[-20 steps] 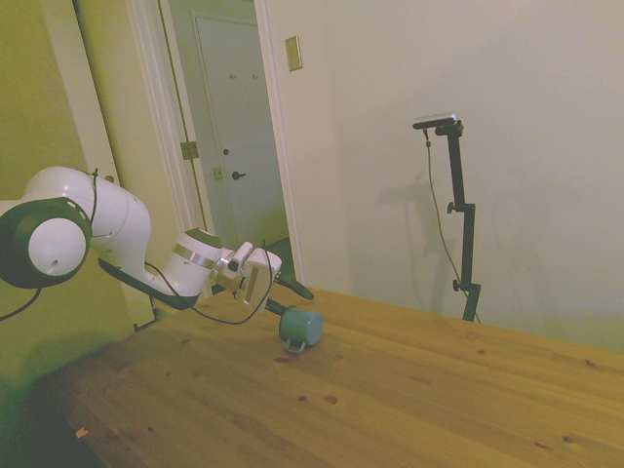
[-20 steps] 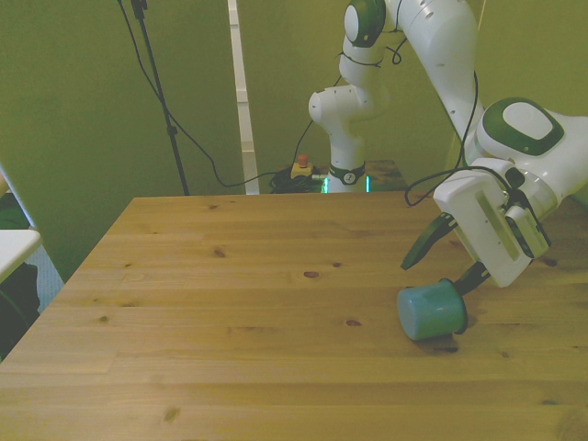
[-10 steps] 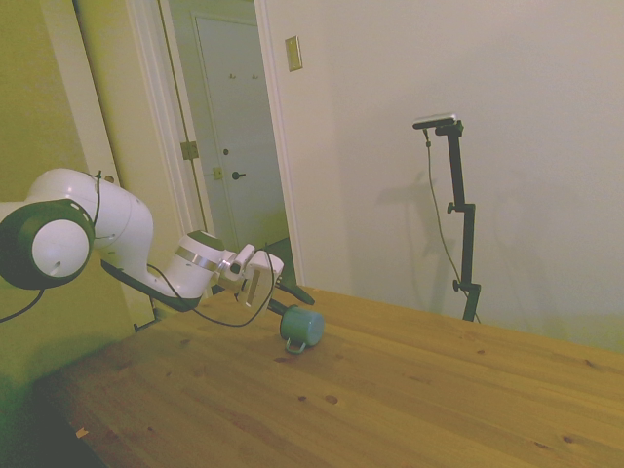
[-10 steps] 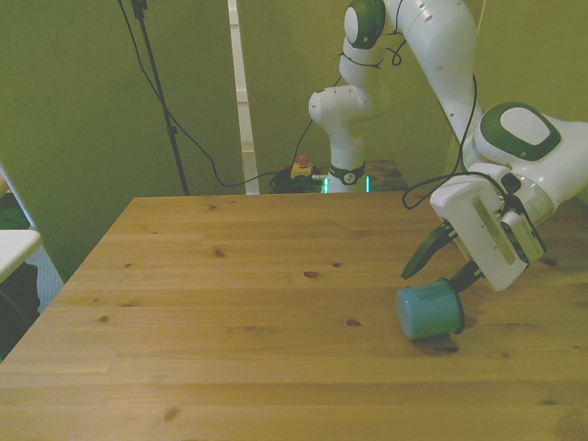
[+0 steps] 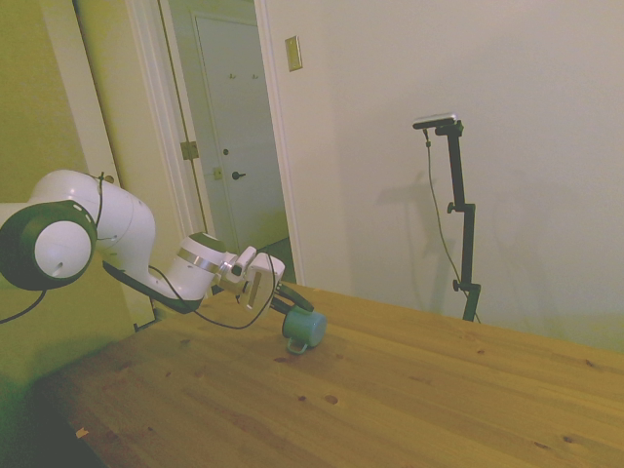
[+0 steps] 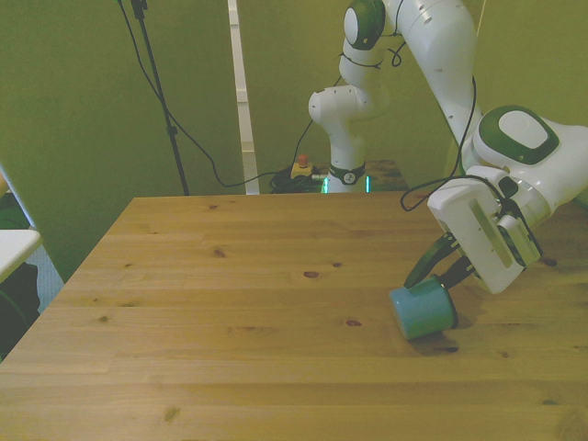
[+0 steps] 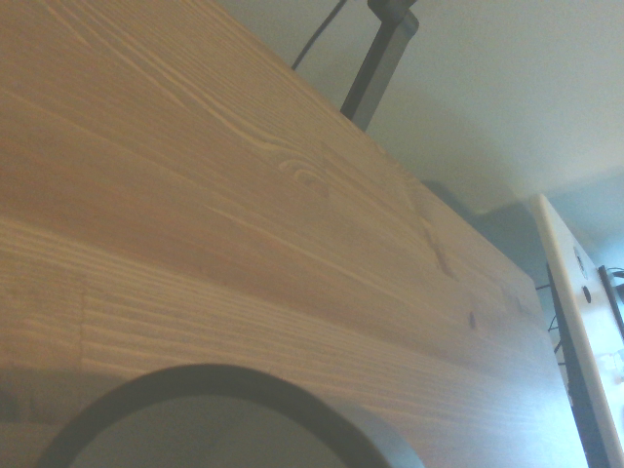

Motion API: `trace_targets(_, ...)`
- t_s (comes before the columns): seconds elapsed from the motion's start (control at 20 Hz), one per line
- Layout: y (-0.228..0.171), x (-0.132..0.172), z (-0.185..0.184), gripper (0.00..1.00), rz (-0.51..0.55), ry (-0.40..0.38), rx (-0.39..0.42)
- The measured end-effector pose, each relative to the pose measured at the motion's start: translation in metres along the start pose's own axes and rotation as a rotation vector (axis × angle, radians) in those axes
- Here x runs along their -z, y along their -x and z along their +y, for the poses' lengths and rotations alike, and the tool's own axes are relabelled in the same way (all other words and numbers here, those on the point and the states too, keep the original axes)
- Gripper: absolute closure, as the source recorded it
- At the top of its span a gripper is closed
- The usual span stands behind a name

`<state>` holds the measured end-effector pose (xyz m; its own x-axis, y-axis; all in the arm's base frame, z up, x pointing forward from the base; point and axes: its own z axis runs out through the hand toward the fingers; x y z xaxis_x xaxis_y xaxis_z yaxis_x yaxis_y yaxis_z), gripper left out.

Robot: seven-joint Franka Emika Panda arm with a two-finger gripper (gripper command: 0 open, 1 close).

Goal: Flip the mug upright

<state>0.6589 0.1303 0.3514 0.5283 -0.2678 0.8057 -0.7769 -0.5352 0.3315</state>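
The mug lies tilted on its side on the wooden surface, toward the front view's right, its base facing the camera and its rim toward the arm. The claw is clamped on the mug at the rim end, its 2 dark fingers close together there. Bare wood stretches wide to the front view's left; the right edge lies nearer. In the wrist view, the mug's dark curved rim fills the foreground.

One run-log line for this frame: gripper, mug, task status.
gripper: closed on mug rim | mug: tilted, base toward camera, partly lifted off table | status: not yet upright
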Motion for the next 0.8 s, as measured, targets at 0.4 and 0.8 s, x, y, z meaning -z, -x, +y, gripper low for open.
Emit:
trace_targets(0.4, -0.005, 0.000, 0.002, 1.00, 0.002, 0.007, -0.017)
trace_targets(0.8, -0.088, 0.029, 0.070, 1.00, -0.079, -0.101, -0.226)
